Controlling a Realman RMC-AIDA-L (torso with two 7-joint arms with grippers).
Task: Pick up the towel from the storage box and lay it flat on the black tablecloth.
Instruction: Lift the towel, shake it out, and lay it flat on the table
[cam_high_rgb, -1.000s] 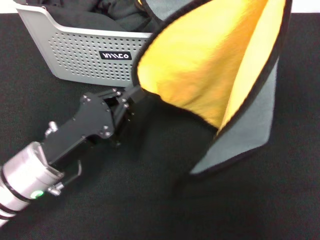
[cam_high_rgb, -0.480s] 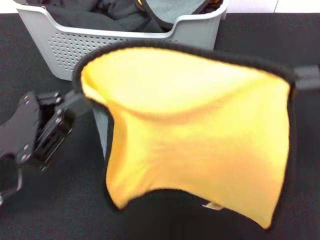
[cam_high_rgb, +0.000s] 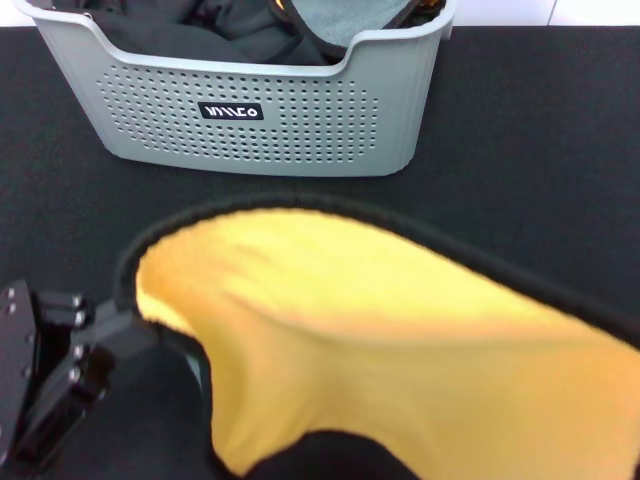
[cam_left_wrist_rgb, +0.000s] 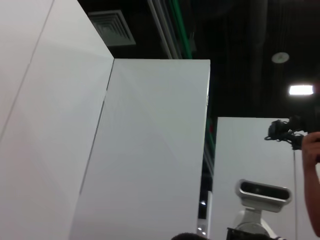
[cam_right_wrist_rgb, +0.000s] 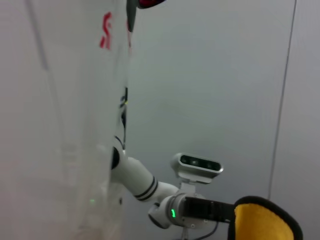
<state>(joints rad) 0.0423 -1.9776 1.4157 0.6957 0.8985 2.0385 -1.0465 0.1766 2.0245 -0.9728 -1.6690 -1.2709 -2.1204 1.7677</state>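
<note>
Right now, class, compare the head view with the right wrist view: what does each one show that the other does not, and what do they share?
Only the head view shows the grey basket and the black tablecloth. Only the right wrist view shows the left arm's wrist camera and a pale wall. Both show the left gripper pinching the yellow towel with its black edge.

The storage box (cam_high_rgb: 250, 110) carries a small black label (cam_high_rgb: 231, 111) with white lettering too stylised to read.
</note>
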